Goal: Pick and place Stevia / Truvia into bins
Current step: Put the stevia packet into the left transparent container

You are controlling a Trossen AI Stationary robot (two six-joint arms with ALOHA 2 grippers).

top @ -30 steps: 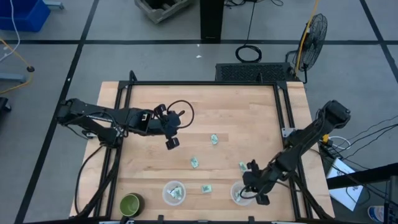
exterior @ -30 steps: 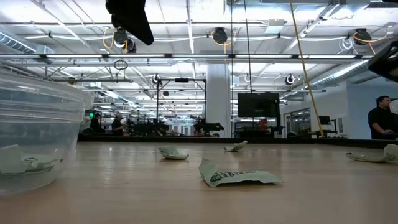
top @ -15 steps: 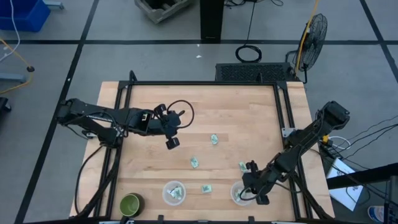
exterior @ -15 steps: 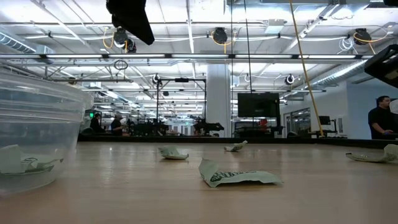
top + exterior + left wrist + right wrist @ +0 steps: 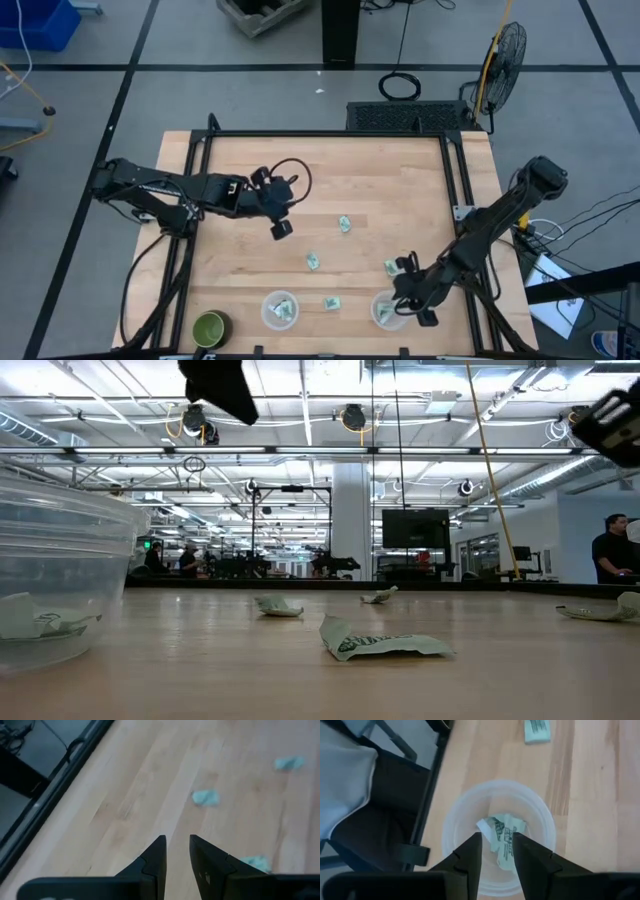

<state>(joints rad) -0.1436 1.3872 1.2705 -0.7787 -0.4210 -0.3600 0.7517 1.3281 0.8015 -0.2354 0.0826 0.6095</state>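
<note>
As right gripper [image 5: 496, 851] hangs over right translucent-white round cup [image 5: 460, 815], jaws narrowly parted, empty, pale green paper packet [image 5: 502, 837] lies inside: release step. Next, you target loose packet [image 5: 390, 267] on wooden counter [image 5: 330, 180].

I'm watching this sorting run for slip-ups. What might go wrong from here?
1. The right claw hangs low over the right bin, fingers apart, a packet lying inside. Lifting off carelessly might nudge the light cup, which stands near the table's edge.
2. Loose packets lie flat on the wood, so the left claw may scrape or miss one.
</note>
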